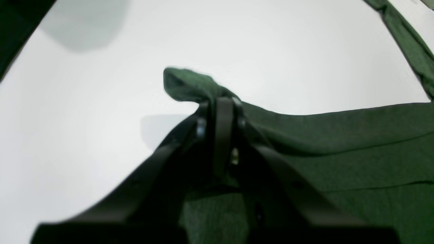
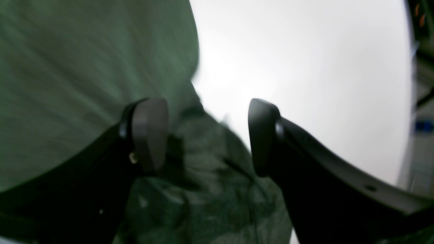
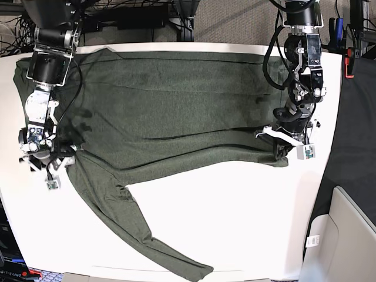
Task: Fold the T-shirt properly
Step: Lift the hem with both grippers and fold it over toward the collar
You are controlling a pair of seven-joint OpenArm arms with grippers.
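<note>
barely begun: dark olive-green long-sleeved knit t-shirt (image 3: 176,111) lies spread on white tabletop (image 3: 235,217); left end effector (image 1: 222,105) pinches its hem corner, right end effector (image 2: 206,135) gapes, empty.

White bench (image 3: 235,217), plain and mostly bare across its near half. T-shirt (image 3: 176,111) lay flat on it, body spread wide along the far edge, nearly reaching both sides. One long sleeve (image 3: 135,223) trailed from the body's left part diagonally toward the near edge, cuff just short of it. Cloth showed shallow wrinkles.
</note>
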